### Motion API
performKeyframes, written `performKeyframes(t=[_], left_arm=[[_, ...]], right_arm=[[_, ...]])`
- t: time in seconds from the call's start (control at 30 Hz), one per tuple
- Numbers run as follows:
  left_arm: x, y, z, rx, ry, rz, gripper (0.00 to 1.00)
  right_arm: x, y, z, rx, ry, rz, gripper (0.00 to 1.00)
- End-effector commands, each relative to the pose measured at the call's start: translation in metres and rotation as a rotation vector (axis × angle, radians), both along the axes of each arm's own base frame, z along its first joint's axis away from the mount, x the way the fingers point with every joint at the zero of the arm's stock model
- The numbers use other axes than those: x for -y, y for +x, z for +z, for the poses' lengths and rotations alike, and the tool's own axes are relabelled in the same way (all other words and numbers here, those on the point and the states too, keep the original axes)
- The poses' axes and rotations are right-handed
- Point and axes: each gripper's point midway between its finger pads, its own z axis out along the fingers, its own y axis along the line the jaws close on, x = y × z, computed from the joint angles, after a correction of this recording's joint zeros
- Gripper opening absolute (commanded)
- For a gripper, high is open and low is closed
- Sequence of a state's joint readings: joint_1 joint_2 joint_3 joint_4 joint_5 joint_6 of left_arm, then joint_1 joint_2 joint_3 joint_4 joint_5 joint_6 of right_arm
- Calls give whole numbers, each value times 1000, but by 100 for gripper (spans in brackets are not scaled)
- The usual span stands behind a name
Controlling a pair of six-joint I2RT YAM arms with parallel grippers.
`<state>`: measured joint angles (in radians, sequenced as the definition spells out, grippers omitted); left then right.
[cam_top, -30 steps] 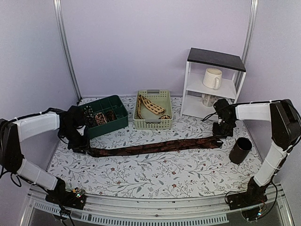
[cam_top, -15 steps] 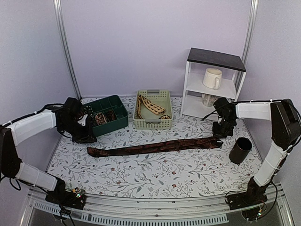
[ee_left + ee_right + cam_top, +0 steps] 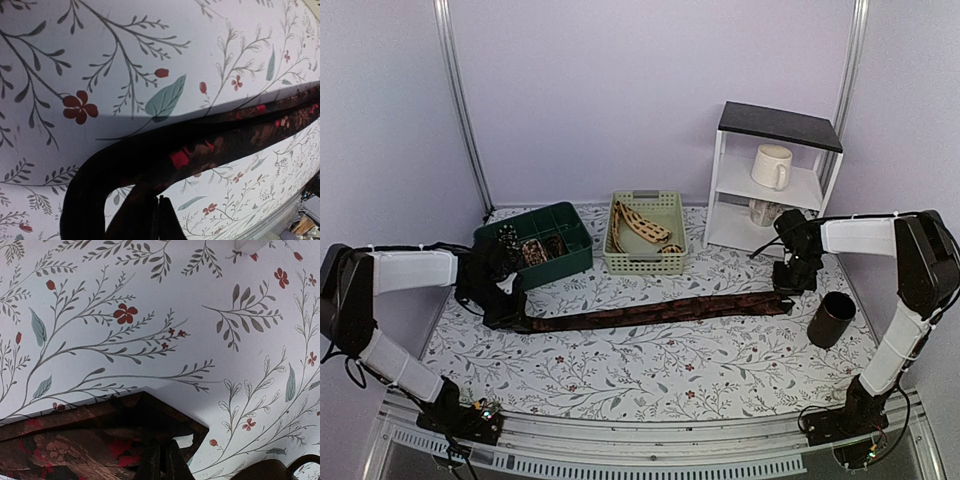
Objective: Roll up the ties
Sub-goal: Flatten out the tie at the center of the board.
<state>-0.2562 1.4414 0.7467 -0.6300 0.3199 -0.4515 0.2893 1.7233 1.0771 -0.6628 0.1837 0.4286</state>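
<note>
A dark brown-black tie (image 3: 650, 312) lies stretched across the floral table from left to right. My left gripper (image 3: 508, 318) sits at its narrow left end. In the left wrist view the jaws (image 3: 159, 200) are pressed together at the edge of the tie (image 3: 240, 130), which bends sharply there and runs down out of frame. My right gripper (image 3: 786, 292) is shut on the wide pointed end (image 3: 65, 440), its fingertips (image 3: 162, 447) meeting on the slightly raised fabric. A beige tie (image 3: 640, 225) with dark markings lies in the beige basket (image 3: 645, 262). Small coiled ties (image 3: 532, 250) sit in the green box.
The green compartment box (image 3: 560, 215) stands at the back left, close to my left arm. A white shelf (image 3: 775, 185) with mugs is at the back right. A black cylindrical cup (image 3: 832, 318) stands just right of the tie's wide end.
My left gripper lifted toward the green box with its jaws partly open, then came back down to the tie's narrow end and shut. The right gripper has kept still.
</note>
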Motion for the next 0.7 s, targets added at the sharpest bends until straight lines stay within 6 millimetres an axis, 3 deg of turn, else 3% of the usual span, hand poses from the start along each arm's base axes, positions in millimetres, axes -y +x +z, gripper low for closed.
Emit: performKeyframes(t=[0.0, 0.43, 0.67], left_arm=[[1, 11, -4, 34, 12, 12, 0], [0, 14, -11, 22, 24, 10, 0], [2, 17, -7, 33, 17, 8, 0]], right_arm=[[5, 0, -4, 5, -23, 1, 5], [15, -7, -7, -20, -76, -10, 8], [15, -6, -7, -21, -76, -10, 22]])
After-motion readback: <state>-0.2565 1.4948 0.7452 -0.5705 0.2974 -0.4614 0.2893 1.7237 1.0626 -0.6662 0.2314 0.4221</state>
